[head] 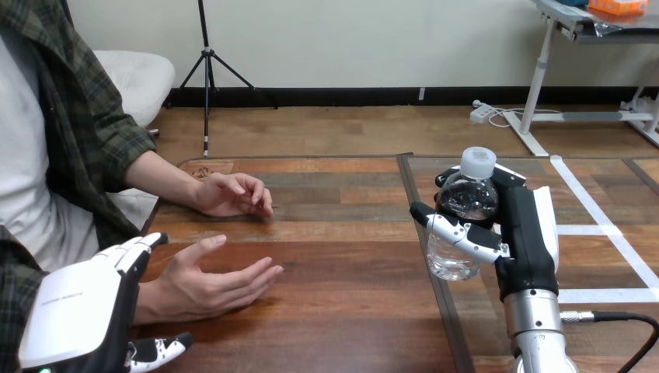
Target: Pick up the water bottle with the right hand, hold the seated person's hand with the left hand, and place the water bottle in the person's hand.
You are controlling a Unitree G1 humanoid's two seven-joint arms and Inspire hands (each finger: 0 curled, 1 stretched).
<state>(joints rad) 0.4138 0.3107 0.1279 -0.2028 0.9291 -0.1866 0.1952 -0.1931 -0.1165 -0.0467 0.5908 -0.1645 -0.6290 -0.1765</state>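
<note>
Nearest, left hand lay by the person's near hand; its grip was open and empty. Right hand hugged the water bottle round its middle, at the right. It looked light, slippery, squishy.

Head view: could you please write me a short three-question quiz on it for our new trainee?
1. True or false: the bottle lies on its side.
2. Fill in: the person's nearer hand, open beside the left hand, holds ____.
3. What grips the bottle? A the right hand, fingers curled round it; B the left hand; C the person's nearer hand.
Key: 1 false, it is upright; 2 nothing; 3 A.
</note>
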